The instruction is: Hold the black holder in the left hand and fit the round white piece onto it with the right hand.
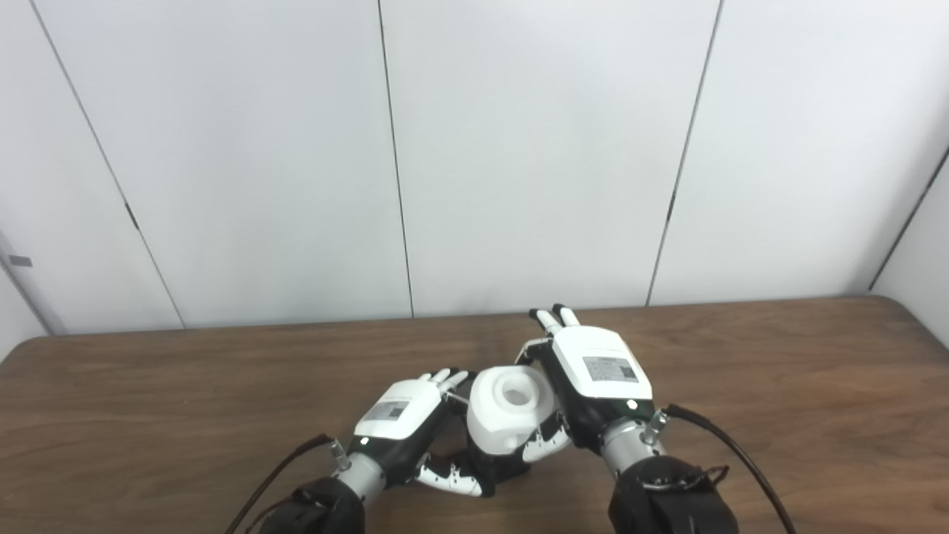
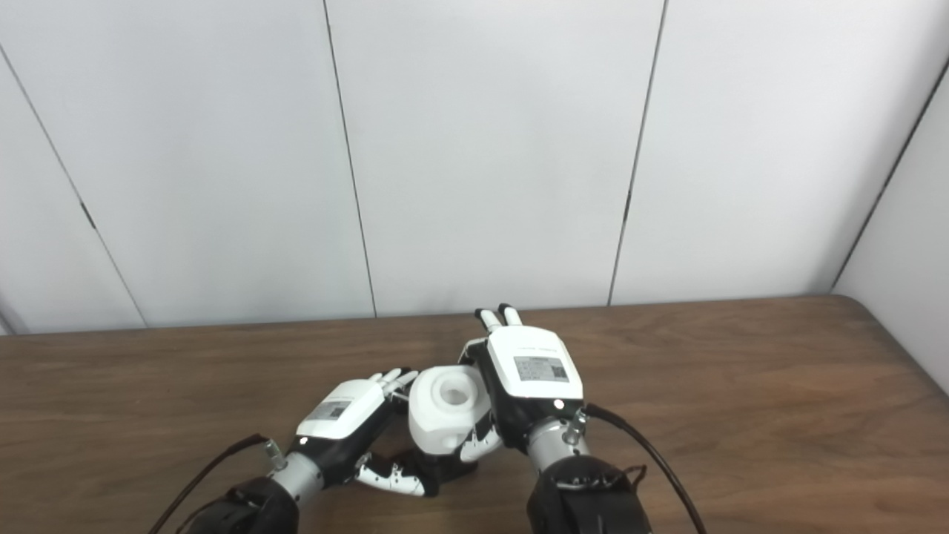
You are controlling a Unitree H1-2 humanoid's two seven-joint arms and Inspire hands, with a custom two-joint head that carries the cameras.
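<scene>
A: The left hand [image 1: 400,415] sat low on the brown wooden desk [image 1: 148,415], fingers clasped around the dark black holder [image 1: 495,466], bracing it from below.

B: And the right hand [image 1: 597,378] gripped the round white plastic piece [image 1: 510,410] directly above, hole upward, apparently so it could be pressed down.

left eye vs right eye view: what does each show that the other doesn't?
Only the left eye view: a small grey plate on the wall at the far left, and the table's rounded left corner.

Only the right eye view: more of the side wall on the right.

Both: the wooden table, the left robot hand and the right robot hand meeting at the round white piece, which sits over the black holder. The holder is mostly hidden.
</scene>
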